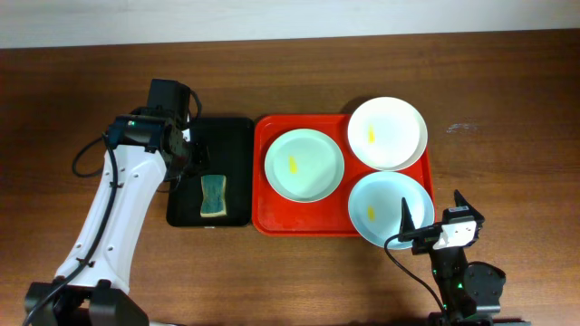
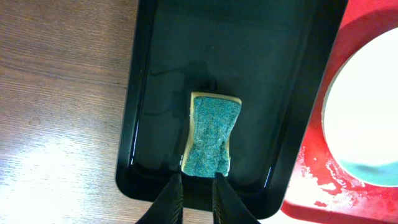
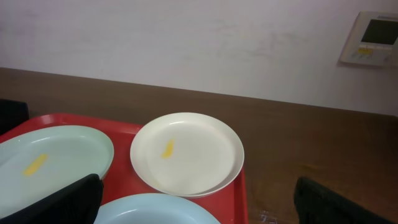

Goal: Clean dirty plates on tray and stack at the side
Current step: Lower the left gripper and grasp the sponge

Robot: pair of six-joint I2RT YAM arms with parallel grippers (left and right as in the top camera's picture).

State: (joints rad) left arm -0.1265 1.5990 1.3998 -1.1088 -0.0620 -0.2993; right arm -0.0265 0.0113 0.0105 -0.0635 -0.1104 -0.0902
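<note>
Three plates lie on the red tray (image 1: 263,217), each with a yellow smear: a mint plate (image 1: 304,164) on the left, a white plate (image 1: 388,133) at the back right and a pale blue plate (image 1: 391,208) at the front right. My left gripper (image 2: 196,186) hovers over the black tray (image 1: 231,127), just short of the near end of a green sponge (image 2: 211,135). Its fingers stand a narrow gap apart with nothing between them. My right gripper (image 1: 431,213) is wide open at the blue plate's (image 3: 155,208) near right edge, holding nothing, facing the white plate (image 3: 186,152).
The black tray sits directly left of the red tray (image 2: 311,186), their rims almost touching. The white plate overhangs the red tray's back rim and the blue plate its front rim. Bare wooden table (image 1: 507,163) lies to the right of the trays, and a wall stands behind the table.
</note>
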